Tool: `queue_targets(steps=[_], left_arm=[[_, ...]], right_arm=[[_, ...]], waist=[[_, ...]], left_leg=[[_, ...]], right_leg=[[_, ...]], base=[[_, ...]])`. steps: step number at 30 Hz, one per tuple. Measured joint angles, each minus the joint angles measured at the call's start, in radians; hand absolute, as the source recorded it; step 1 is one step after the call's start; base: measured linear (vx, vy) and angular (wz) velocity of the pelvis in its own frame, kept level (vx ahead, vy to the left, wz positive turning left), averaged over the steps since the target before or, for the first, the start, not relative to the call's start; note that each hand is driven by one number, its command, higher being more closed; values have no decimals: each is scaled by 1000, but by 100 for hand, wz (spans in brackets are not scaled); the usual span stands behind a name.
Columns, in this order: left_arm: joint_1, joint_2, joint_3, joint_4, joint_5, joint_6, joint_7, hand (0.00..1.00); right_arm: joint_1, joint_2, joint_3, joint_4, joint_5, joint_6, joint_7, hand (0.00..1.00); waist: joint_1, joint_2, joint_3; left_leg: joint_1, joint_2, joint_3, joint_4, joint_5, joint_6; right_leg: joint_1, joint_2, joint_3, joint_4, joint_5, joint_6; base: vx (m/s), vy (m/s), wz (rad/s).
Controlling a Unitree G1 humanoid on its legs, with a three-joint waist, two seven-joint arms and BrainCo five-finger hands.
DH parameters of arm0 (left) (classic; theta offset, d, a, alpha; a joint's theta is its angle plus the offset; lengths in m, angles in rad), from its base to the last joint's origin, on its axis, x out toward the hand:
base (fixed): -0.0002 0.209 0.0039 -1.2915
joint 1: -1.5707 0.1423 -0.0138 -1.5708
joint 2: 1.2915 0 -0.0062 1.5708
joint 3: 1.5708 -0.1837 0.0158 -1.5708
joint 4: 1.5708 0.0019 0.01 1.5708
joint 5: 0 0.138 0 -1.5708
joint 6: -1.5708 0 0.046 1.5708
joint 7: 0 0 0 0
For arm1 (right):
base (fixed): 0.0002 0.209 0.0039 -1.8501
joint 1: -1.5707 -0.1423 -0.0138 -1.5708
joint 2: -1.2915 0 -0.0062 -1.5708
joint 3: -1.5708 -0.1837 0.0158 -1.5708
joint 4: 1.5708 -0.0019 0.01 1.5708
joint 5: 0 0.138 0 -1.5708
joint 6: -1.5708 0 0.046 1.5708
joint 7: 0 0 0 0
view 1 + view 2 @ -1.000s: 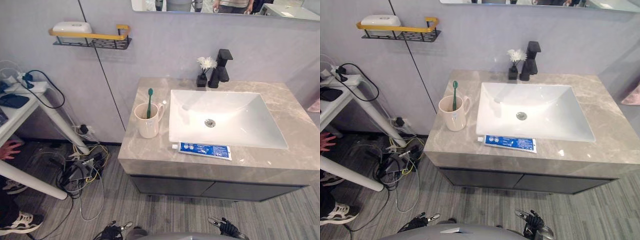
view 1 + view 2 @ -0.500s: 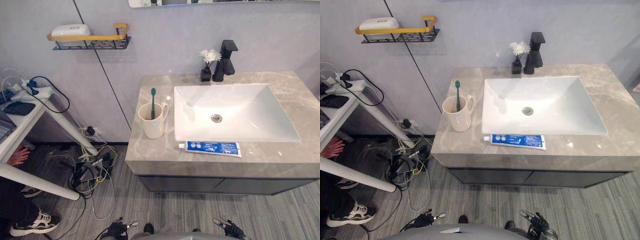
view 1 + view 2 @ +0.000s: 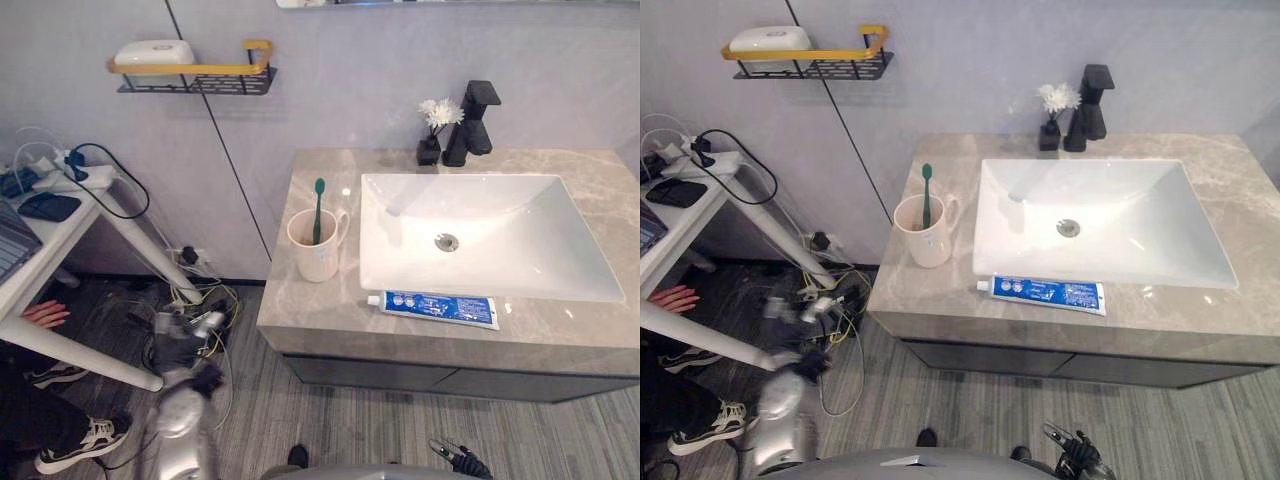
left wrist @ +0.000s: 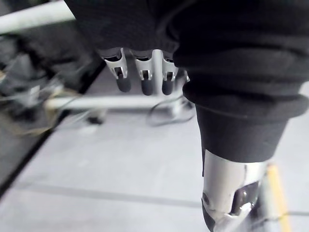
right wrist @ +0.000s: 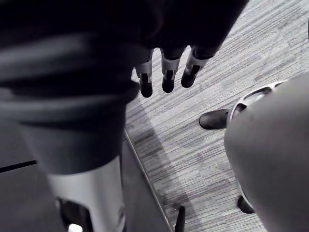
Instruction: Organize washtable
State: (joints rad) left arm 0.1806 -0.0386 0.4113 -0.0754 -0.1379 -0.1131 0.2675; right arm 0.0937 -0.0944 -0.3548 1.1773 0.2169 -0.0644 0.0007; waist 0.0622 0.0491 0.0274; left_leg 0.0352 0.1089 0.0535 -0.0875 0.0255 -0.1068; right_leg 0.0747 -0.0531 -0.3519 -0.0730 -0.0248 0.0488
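Right hand (image 5: 168, 65) with nothing in it, fingers (image 5: 145, 79) loose and nearly straight, dark tips pointing to grey striped floor (image 5: 193, 159) well beyond them. Beside the thumb (image 5: 91, 193), a dark flat panel (image 5: 19, 198), not possible to identify.

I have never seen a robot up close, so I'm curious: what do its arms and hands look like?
The left hand and right hand each have slim silver fingers with rounded dark tips and a silver thumb. A black ribbed cover wraps the base of each thumb. The arms are smooth silver-grey.
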Motion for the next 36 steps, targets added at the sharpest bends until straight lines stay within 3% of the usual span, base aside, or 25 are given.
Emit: queue_targets(steps=[3, 6, 8, 11, 15, 17, 18, 22, 25, 27, 36], left_arm=[[-39, 10, 45, -301, 178, -7, 161, 0], [-78, 29, 1, -522, 370, -18, 249, 0], [-144, 81, -108, -591, 503, -18, 298, 0], [-203, 135, -277, -597, 586, -20, 287, 0], [-268, 192, -531, -536, 625, -55, 179, 0], [-347, 260, -703, -410, 628, -61, 66, 0], [-368, 279, -745, -374, 634, -61, 36, 0], [-508, 358, -974, -163, 658, -61, -190, 0], [-569, 362, -1030, -67, 665, -52, -325, 0], [-570, 367, -1031, -41, 664, -50, -360, 0], [-570, 379, -1040, 71, 699, -17, -408, 0]], right_arm=[[14, 10, -11, 0, -1, -3, 2, 0], [24, 26, -49, 0, -1, -13, 2, 0], [34, 25, -41, -2, -1, -17, 3, 0], [35, 23, -32, -4, -1, -18, 12, 0], [36, 16, 1, -21, -1, -19, 22, 0], [36, 8, 9, -31, -1, -17, 33, 0], [36, 8, 9, -31, -1, -17, 38, 0], [33, 4, 10, -38, -1, -10, 55, 0], [28, -7, 27, -39, -2, -6, 68, 0], [22, -9, 28, -42, -1, 8, 69, 0], [19, -8, 28, -45, -1, 11, 81, 0]], waist=[[15, -2, -10], [13, -1, -35], [13, 0, -51], [5, 1, -60], [-10, 3, -61], [-15, 4, -62], [-17, 4, -62], [-35, 5, -62], [-55, 5, -62], [-67, 5, -61], [-81, 1, -58]], left_leg=[[13, 0, 10, 5, -5, 6], [13, -2, 20, 9, -9, 12], [9, -1, 27, 12, -11, 13], [6, 2, 46, 16, -11, 13], [1, 2, 74, 17, -11, 13], [-13, 1, 77, 20, -10, 13], [-16, 1, 78, 20, -10, 13], [-25, 1, 91, 20, -10, 13], [-24, 0, 98, 20, -10, 13], [-18, 0, 103, 20, -11, 13], [-9, 1, 105, 20, -15, 15]], right_leg=[[14, -3, 5, 0, 0, 0], [14, -6, 12, 0, 2, 2], [13, -5, 19, -3, 2, 3], [-3, -1, 38, -7, 10, -1], [-19, 1, 65, -11, 25, -4], [-34, -1, 67, -10, 28, -3], [-38, -1, 68, -9, 30, -3], [-55, -3, 80, -8, 33, -4], [-57, -4, 89, -7, 34, -4], [-54, -4, 90, -8, 34, -4], [-40, -4, 86, -17, 42, 2]], base=[[1, -1, -2], [-31, 29, -7], [-51, 23, -9], [-42, 8, -18], [-12, 12, -22], [-4, 17, -4], [0, 0, 0], [28, -2, -8], [37, -10, -7], [31, -17, -10], [-11, 6, 0]])
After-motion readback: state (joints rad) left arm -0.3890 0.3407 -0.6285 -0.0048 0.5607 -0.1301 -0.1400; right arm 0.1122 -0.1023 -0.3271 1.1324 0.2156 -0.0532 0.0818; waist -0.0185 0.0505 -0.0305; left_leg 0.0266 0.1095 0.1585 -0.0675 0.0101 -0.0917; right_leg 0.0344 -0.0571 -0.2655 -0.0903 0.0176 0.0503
